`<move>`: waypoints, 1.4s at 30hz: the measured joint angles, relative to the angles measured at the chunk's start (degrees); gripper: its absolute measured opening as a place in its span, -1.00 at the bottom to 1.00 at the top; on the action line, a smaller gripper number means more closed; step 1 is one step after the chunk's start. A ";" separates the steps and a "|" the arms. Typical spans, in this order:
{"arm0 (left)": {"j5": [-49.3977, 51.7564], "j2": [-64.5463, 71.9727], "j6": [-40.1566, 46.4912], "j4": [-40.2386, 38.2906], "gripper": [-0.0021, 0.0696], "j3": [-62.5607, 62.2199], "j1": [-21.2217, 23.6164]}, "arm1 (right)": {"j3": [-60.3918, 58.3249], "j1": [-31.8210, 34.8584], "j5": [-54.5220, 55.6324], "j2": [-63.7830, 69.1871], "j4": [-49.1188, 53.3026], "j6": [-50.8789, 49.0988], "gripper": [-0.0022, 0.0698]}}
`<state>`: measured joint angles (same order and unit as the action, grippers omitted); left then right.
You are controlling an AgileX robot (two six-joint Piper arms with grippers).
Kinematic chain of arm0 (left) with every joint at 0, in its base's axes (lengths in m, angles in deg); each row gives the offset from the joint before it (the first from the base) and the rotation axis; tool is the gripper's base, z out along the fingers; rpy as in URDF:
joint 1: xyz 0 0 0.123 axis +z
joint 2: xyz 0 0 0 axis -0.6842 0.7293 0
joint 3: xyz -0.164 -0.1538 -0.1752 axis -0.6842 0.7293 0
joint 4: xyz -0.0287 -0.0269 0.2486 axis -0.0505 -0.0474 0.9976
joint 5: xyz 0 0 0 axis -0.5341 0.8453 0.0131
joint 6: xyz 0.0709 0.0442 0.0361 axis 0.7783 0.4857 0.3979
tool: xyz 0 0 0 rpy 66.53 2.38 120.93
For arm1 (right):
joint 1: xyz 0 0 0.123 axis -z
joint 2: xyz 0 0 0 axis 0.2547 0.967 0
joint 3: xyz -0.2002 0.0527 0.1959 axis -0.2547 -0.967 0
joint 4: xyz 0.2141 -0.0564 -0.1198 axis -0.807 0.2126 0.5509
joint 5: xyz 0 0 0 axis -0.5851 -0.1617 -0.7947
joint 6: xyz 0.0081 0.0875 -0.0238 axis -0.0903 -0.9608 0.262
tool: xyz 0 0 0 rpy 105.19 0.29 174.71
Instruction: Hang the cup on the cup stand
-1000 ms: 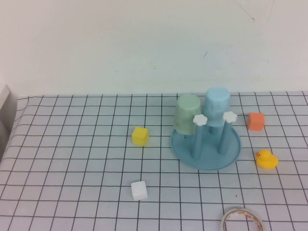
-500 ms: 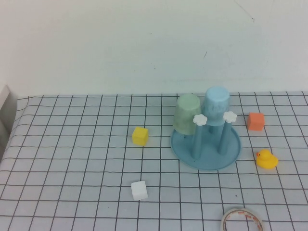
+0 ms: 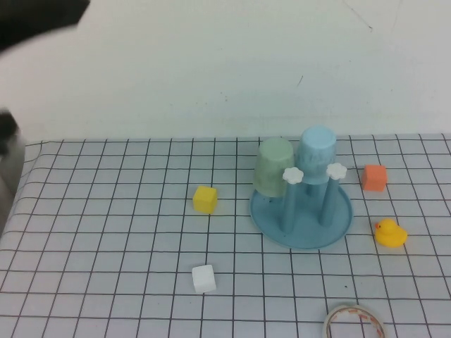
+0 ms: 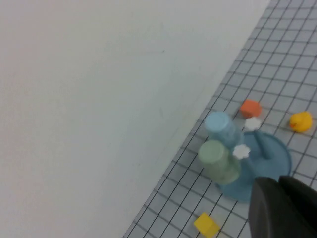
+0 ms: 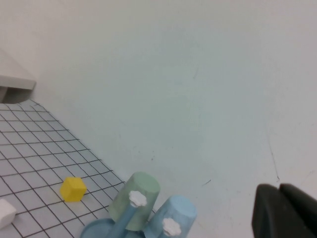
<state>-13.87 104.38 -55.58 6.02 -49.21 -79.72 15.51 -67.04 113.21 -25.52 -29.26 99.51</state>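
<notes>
1. The sky-blue plastic tumbler (image 3: 317,155) sits inverted over a rear peg of the round blue cup stand (image 3: 301,215), beside a pale green cup (image 3: 273,167), draining mouth-down.
2. The left gripper (image 4: 281,208) and right gripper (image 5: 282,210) hang raised above the table, jaws closed and empty, the hanging apparently done.

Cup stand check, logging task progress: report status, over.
Left tool shut, raised away from the stand. Right tool shut, empty, raised off the table. Cup inverted on the cup stand beside green cup. Nothing in the way.
</notes>
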 joint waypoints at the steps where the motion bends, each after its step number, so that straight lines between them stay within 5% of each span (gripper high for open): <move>1: -2.39 -1.32 -1.78 1.80 -0.94 3.40 0.00 | 0.00 0.00 0.00 0.00 0.00 0.00 -0.94; 8: -24.96 -15.67 -25.09 28.69 -0.94 36.11 0.00 | 0.00 0.00 0.00 0.00 0.00 -0.03 -0.94; 14: -32.54 -24.14 -43.76 39.75 -0.94 53.68 0.00 | 0.00 0.00 0.00 0.00 0.00 -0.13 -0.94; 34: -30.56 -30.36 -53.95 43.52 -0.94 71.12 0.96 | 0.00 0.00 0.00 0.00 0.00 -0.15 -0.94; 42: -33.47 -42.30 -63.54 41.70 -0.94 71.51 16.33 | 0.00 0.00 0.00 0.00 0.00 -0.15 -0.94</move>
<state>-47.34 62.08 -119.12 47.72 22.30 -63.39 15.51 -67.04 113.21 -25.52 -29.26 99.36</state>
